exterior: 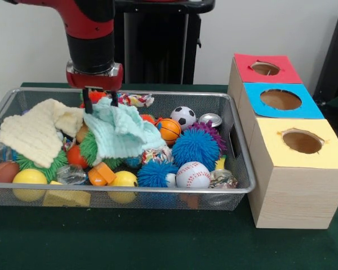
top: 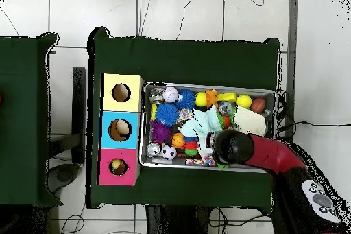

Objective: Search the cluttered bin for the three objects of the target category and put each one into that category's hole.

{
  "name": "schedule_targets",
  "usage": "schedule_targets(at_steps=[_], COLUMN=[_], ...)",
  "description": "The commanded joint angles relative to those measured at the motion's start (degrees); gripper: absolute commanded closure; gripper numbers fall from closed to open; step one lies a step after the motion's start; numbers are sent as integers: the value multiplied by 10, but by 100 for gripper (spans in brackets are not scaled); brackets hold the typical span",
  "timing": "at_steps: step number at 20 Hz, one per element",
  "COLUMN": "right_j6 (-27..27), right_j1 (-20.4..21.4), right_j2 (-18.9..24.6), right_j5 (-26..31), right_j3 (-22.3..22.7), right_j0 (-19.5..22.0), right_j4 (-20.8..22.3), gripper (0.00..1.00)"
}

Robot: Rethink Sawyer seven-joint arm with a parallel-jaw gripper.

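From the front the wire bin (exterior: 236,188) shows its near row plainly: a yellow ball (exterior: 28,179), a baseball (exterior: 192,174) and a blue spiky ball (exterior: 155,173) behind the mesh; further in lie an orange basketball (exterior: 169,129), a larger blue spiky ball (exterior: 196,146) and a soccer ball (exterior: 183,116); a cream knitted cloth (exterior: 36,134) covers the left end. The gripper (exterior: 99,101) stands over the back of the bin with its two dark fingers pinched on the top of the mint cloth (exterior: 121,132), which drapes down over the toys beneath; in the overhead view the arm's wrist hides this grasp. Only the overhead view looks into the holes of the yellow box (top: 121,78), blue box (top: 120,116) and red box (top: 118,154); what lies inside is too small to tell.
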State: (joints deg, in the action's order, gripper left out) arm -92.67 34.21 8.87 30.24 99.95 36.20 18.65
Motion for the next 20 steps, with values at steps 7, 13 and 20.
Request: schedule_targets(at_steps=[7,13,20], right_j6=[128,169,180], right_j1=[77,99,57], right_j2=[115,139,173], right_j5=[98,74,20], right_j3=[-6,31,48], right_j0=[33,94,171], right_j4=[26,59,128], gripper=[0,0,0])
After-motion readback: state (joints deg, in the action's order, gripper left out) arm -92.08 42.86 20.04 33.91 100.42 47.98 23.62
